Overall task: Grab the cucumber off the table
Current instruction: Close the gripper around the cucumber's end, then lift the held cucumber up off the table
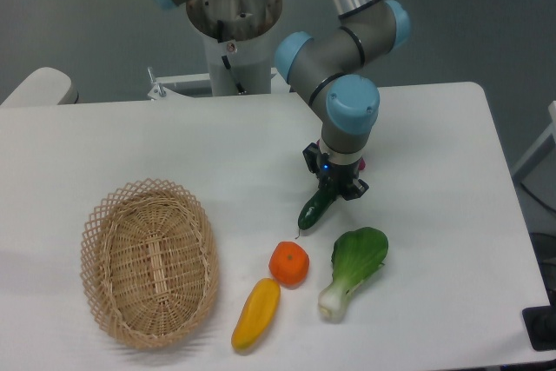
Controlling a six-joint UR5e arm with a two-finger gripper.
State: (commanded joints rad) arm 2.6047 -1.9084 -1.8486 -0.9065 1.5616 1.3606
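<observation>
obstacles: orange (289,263), bok choy (353,268) near cucumber (314,209) | free: table (191,141) left

From my remote seat this reads as a robotics lab, not a home or kitchen. The arm (347,58) I drive is an industrial one with grey links and pale blue joint caps, bolted to a white pedestal (233,49) just beyond the far edge of the worktop (130,145). That worktop is a plain white slab with rounded corners, standing on a bare grey floor (69,15). The things laid out look like test props: a wicker basket (149,262) near the left front corner, and glossy toy-like produce towards the front edge, such as an orange (289,263) and a bok choy (352,269).
</observation>
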